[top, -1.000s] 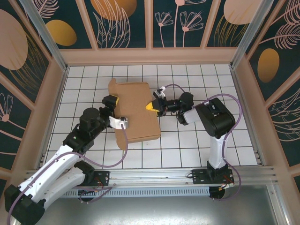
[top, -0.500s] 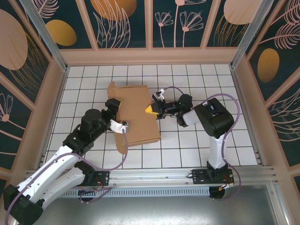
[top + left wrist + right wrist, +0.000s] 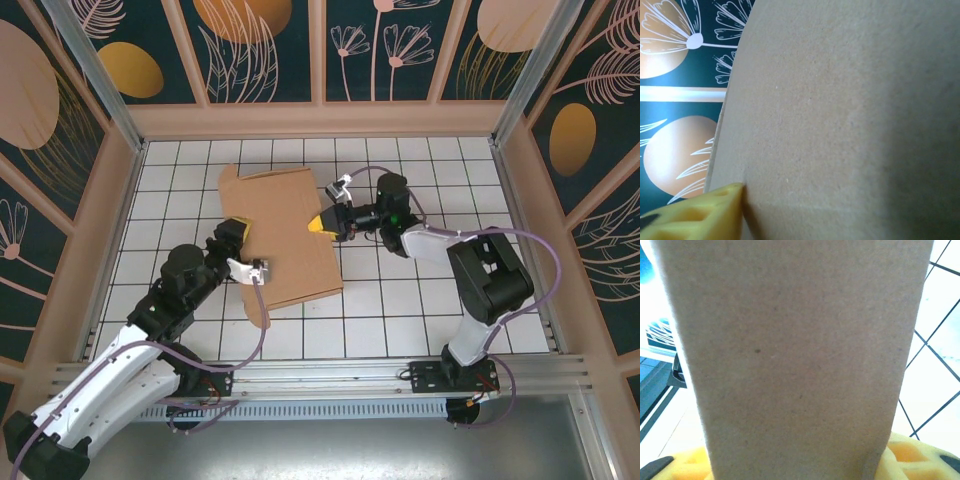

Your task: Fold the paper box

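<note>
The paper box (image 3: 285, 235) is a flat brown cardboard shape held up askew above the white gridded table (image 3: 420, 300), with a small flap sticking up at its far left corner. My right gripper (image 3: 325, 222) holds its right edge. In the right wrist view the cardboard (image 3: 800, 355) sits between the two yellow fingertips (image 3: 920, 460). My left gripper (image 3: 238, 250) is at the box's left edge. In the left wrist view the cardboard (image 3: 850, 115) is pressed close, touching one yellow finger (image 3: 695, 215); the other finger is hidden.
Patterned walls with wooden rails (image 3: 320, 118) enclose the table on three sides. An aluminium rail (image 3: 330, 375) with both arm bases runs along the near edge. Cables loop from both wrists. White grid shows to the right and in front of the box.
The box has turned, its far left corner swinging out to the left. The right arm's elbow has moved right and nearer. The left gripper has slid a little nearer along the left edge.
</note>
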You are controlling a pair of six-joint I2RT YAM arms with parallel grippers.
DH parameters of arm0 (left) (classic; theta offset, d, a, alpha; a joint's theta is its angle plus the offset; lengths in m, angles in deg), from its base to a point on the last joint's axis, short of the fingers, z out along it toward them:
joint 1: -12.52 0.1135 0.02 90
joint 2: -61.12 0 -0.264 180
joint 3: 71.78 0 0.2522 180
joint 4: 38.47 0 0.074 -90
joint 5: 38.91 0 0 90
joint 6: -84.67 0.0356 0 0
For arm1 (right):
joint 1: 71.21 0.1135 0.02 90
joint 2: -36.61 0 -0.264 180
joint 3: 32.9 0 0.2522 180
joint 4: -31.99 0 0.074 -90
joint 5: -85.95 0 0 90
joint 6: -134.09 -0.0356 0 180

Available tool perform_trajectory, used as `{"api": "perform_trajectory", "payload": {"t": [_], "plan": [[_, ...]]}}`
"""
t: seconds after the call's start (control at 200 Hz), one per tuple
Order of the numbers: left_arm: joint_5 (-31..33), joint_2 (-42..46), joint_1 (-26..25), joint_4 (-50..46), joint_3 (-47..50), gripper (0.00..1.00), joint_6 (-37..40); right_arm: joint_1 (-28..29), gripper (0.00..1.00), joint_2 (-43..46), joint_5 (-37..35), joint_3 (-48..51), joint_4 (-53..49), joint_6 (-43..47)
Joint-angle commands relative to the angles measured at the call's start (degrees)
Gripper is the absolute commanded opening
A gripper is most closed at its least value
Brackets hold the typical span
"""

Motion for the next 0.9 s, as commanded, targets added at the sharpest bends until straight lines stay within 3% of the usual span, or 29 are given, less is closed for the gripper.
{"api": "perform_trajectory", "payload": {"t": [0.0, 0.16, 0.34, 0.53, 0.701, 0.896], "plan": [[-7.53, 0.7, -1.32, 1.92, 1.06, 0.64, 3.64, 3.17, 0.32, 2.38, -4.61, -3.48, -14.03, 3.2], [-9.24, 1.37, -1.42, 2.21, -0.12, 0.59, 3.24, 3.32, 0.42, 3.63, -4.96, -4.38, -17.53, 4.44], [-11.58, 1.6, -1.43, 1.15, -0.14, 0.5, 2.4, 3.27, 0.65, 4.64, -6.82, -4.77, -18.91, 4.79], [-12.89, 2.17, -1.41, -0.01, 0.09, 0.5, 0.07, 0.15, 0.75, 4.88, -10.08, -2.09, -19.13, 4.38], [-14.07, 1.69, -1.43, -1.43, 0.71, 0.48, -3.28, -2.88, 0.77, 5.42, -11.81, 1.13, -16.22, 2.43], [-18.48, -1.57, -1.55, -1.9, 0.55, 0.41, -8.66, -0.42, 0.72, -1.87, -8.23, 2.65, -7.69, -1.11]]}}
